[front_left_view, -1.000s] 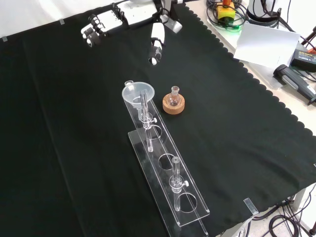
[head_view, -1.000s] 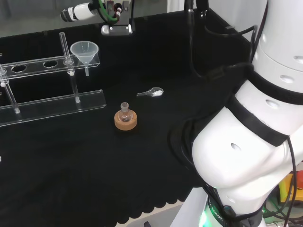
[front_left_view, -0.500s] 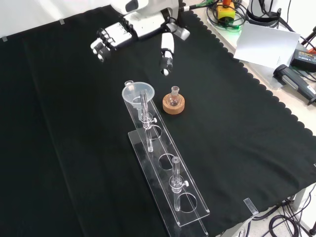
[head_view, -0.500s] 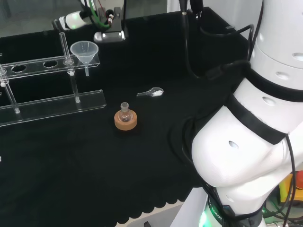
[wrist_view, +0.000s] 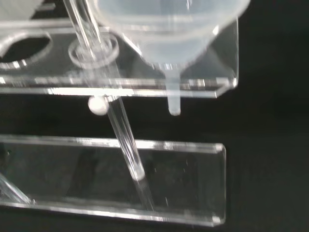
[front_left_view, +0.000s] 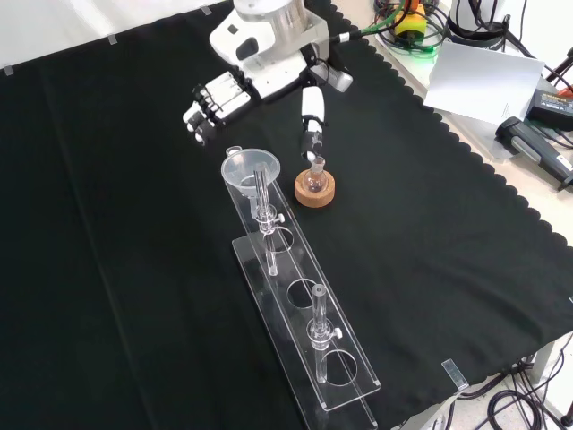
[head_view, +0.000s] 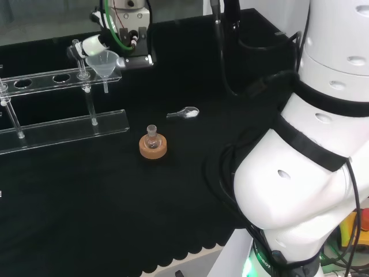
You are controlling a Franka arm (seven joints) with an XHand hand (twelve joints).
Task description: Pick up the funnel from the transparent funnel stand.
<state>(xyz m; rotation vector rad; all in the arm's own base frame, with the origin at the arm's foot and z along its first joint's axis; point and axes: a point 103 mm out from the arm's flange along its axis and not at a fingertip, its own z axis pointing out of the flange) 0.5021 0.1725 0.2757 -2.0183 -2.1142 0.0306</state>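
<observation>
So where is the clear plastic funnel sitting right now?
The clear plastic funnel sits in the end hole of the transparent funnel stand, left of the cork ring in the front view, just below the open hand.

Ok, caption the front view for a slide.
Open robot hand nears the clear plastic funnel seated in the transparent acrylic funnel stand.

small flask (front_left_view: 315,174) upright on cork ring (front_left_view: 315,191); spoon (head_view: 184,113) nearby.

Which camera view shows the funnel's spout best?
The wrist view: the funnel is close, with its spout plainly hanging below the stand's upper shelf. The front view shows mostly the rim from above. In the head view the funnel is small, beside the hand.
</observation>
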